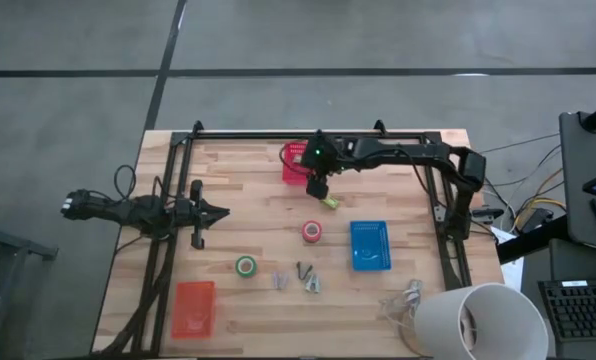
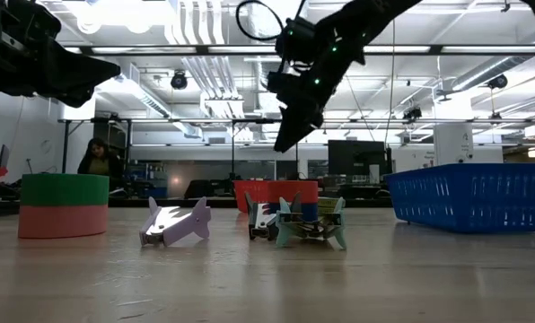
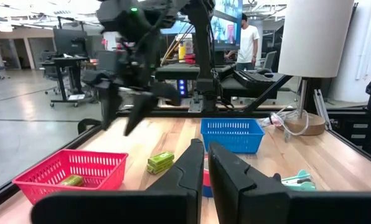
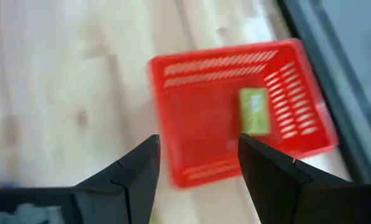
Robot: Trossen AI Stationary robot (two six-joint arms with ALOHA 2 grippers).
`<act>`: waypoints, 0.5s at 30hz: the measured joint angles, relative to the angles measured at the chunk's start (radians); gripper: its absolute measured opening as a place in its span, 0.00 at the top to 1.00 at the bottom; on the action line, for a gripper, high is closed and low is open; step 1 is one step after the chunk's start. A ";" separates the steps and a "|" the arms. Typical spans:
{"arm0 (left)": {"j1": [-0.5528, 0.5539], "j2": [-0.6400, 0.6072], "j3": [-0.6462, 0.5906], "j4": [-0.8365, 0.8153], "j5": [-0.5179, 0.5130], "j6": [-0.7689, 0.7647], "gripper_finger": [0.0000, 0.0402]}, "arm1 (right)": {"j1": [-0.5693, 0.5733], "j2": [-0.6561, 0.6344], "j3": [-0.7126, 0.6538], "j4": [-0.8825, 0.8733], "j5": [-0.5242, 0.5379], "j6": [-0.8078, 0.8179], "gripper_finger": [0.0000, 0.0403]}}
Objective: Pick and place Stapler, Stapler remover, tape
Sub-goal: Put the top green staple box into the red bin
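Note:
A yellow-green stapler (image 1: 330, 202) lies flat on the table beside the far red basket (image 1: 296, 160). A second yellow-green one (image 4: 254, 111) lies inside that basket. The red-pink tape roll (image 1: 311, 232) and the green tape roll (image 1: 246, 266) lie flat mid-table. Three small staple removers (image 1: 278, 277) (image 1: 304, 270) (image 1: 314, 284) stand near them. My right gripper (image 1: 318, 188) (image 4: 198, 146) hangs open above the table, between the basket and the loose stapler, holding nothing. My left gripper (image 1: 223, 210) (image 3: 205, 146) waits shut at the table's left, raised.
A blue basket (image 1: 369, 245) sits right of the red-pink roll, and an orange-red basket (image 1: 194, 307) sits at the near left corner. A lamp with a white shade (image 1: 478, 320) stands at the near right corner. Bare wood lies between the left gripper and the far red basket.

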 joint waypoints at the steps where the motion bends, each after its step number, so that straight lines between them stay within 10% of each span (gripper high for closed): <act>1: 0.000 0.000 0.000 0.000 0.000 0.000 0.94 | 0.013 -0.013 -0.013 -0.002 0.000 0.012 0.48; 15: 0.000 0.000 0.000 0.000 0.000 0.000 0.94 | 0.136 -0.133 -0.251 0.043 0.054 0.245 0.50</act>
